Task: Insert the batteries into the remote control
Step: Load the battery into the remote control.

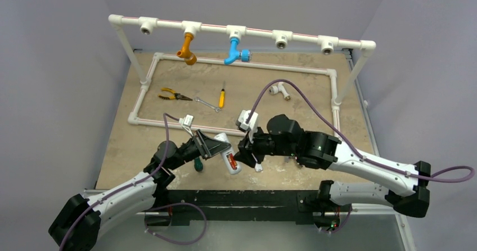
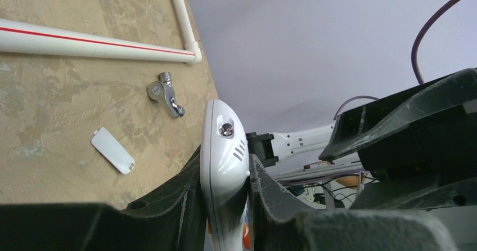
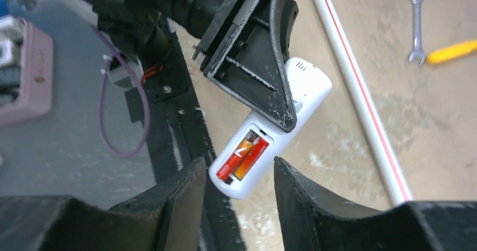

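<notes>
While the left gripper [image 2: 225, 172] clamps the one remote control [image 3: 306, 85], its two seated batteries [image 3: 243, 158] lie just beyond the parted jaws of the right gripper [image 3: 237, 169].

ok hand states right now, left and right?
Left hand: closed, holding the remote.
Right hand: open, just short of the remote's battery end, holding nothing.

Plain grey-lilac walls [image 1: 50, 48] enclose a tan, mottled table [image 1: 121, 149] under even light.
</notes>
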`<state>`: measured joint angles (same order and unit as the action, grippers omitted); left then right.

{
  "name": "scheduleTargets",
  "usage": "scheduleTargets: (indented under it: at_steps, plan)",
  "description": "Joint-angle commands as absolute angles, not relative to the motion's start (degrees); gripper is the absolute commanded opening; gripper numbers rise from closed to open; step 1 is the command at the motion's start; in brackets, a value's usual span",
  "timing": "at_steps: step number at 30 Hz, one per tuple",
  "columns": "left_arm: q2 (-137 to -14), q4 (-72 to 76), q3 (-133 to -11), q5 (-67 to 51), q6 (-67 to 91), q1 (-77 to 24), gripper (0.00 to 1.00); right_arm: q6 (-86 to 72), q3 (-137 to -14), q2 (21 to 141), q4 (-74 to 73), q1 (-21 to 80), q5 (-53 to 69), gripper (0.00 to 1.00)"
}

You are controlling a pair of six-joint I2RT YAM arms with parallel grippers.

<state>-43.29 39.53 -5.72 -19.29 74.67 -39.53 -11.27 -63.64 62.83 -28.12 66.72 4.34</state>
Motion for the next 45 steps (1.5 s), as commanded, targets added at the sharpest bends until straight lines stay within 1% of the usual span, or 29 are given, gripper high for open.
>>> scheduleTargets:
  at_steps: [1, 3, 5, 8, 11, 13, 15, 20, 22, 25, 28, 39, 45]
  plan:
    - [-42.14, 42.79, -5.21, -21.15, 76.43, -39.86, 0.00, 8.51, -54.65, 56.77, -12.65, 66.89, 13.35, 0.53]
    - [-42.04, 42.68, -5.19, -21.60, 76.66, -39.84, 0.00, 11.97, -50.55, 54.37, -6.94, 66.80, 18.37, 0.64]
    - [-42.14, 42.54, -5.10, -21.78, 76.85, -39.88, 0.00, 17.08, -48.10, 53.04, -3.81, 66.80, 23.82, 0.71]
    - [-42.43, 42.92, -5.04, -22.14, 77.20, -39.83, 0.00, 22.59, -48.78, 53.80, -5.33, 66.80, 32.57, 0.73]
    - [-42.71, 43.05, -5.01, -22.31, 77.26, -39.82, 0.00, 32.74, -50.73, 55.84, -12.35, 66.80, 40.24, 0.73]
    - [-42.80, 43.06, -5.01, -22.31, 77.32, -39.86, 0.00, 37.65, -50.47, 56.23, -13.59, 66.79, 42.92, 0.72]
    - [-42.70, 42.97, -4.92, -22.42, 77.27, -39.82, 0.00, 39.01, -49.53, 56.57, -12.28, 66.80, 43.98, 0.72]
    - [-42.03, 42.35, -4.84, -22.77, 77.18, -39.83, 0.00, 42.69, -49.20, 58.69, -14.04, 66.77, 42.28, 0.69]
    - [-41.78, 41.94, -4.82, -22.85, 77.02, -39.83, 0.00, 43.08, -48.61, 59.17, -13.58, 66.73, 42.00, 0.67]
    - [-41.49, 41.49, -4.83, -22.69, 76.90, -39.84, 0.00, 43.58, -48.17, 59.74, -13.17, 66.59, 40.75, 0.60]
    - [-41.48, 41.40, -4.97, -22.60, 76.86, -39.88, 0.00, 43.26, -47.46, 60.16, -11.97, 65.62, 40.26, 0.56]
    - [-41.40, 41.35, -5.27, -22.88, 76.77, -39.83, 0.00, 37.57, -42.20, 59.30, -5.26, 58.96, 46.99, 0.54]
    - [-41.66, 41.22, -5.36, -22.76, 76.68, -39.83, 0.00, 37.23, -41.22, 59.71, -3.43, 58.45, 48.04, 0.54]
